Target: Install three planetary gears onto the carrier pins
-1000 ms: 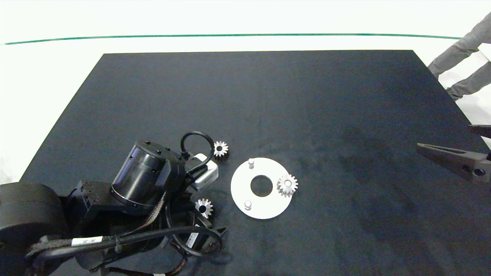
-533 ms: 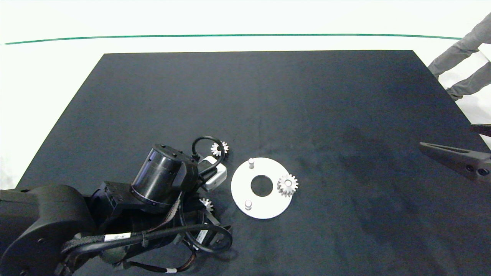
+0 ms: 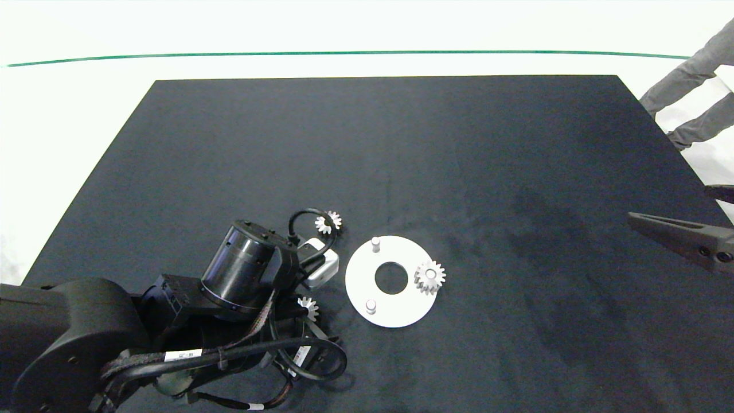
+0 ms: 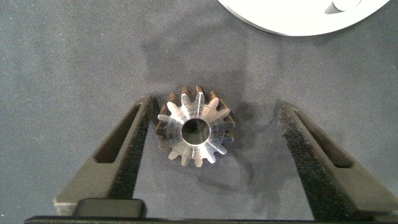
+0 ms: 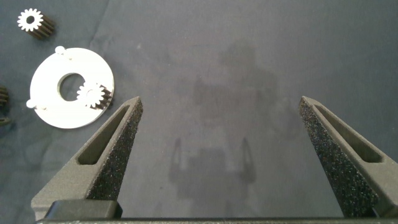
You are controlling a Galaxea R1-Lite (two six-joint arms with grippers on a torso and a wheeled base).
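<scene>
The left gripper (image 4: 211,134) hung with fingers spread around a loose gear (image 4: 195,132) lying flat on the worktop (image 3: 401,149), lower left of the white disc (image 3: 395,310). The right gripper (image 5: 221,149) idled spread at the frame's right edge.

Gear: a silver gear (image 4: 196,133) lies flat on the dark mat (image 4: 62,56), its centre hole facing the camera.
Left gripper (image 4: 214,155): spread wide, one finger (image 4: 121,155) close to the gear at 9 o'clock, the other well clear at 3 o'clock.
White disc (image 4: 292,15): at 1 o'clock from the gear, only its edge showing.
</scene>
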